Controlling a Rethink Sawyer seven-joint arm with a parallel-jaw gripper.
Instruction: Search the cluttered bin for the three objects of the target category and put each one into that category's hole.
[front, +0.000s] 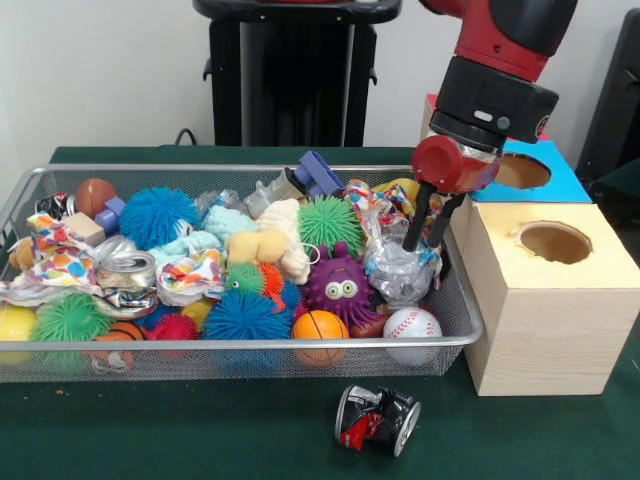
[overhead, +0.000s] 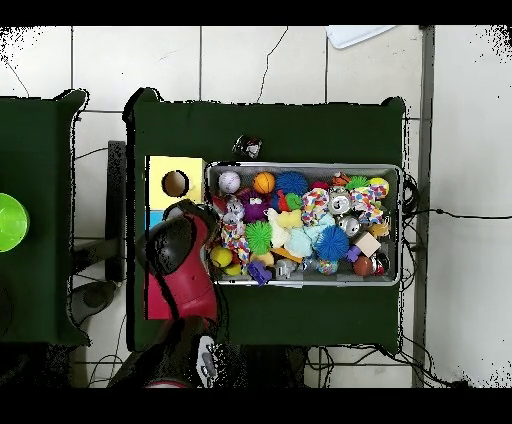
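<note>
The wire mesh bin (front: 455, 325) is full of toys and also shows in the overhead view (overhead: 398, 225). A wrinkly clear plastic bottle (front: 395, 270) lies among them at the bin's right end, by a purple spiky toy (front: 338, 285). My gripper (front: 425, 243) hangs at the bottle's upper right part, open, with one black finger on each side of it. The bottle still rests in the bin. A sliver of the red box top (front: 430, 103) shows behind the arm, and its hole is hidden. In the overhead view the arm (overhead: 182, 262) covers the gripper and the red top's hole.
The yellow-topped hole (front: 555, 242) and the blue-topped hole (front: 522, 171) sit right of the bin. A crushed dark can (front: 378, 418) lies on the green table in front of the bin. Silver cans (front: 128, 270), polka-dot paper wads (front: 190, 275) and balls (front: 412, 325) fill the bin.
</note>
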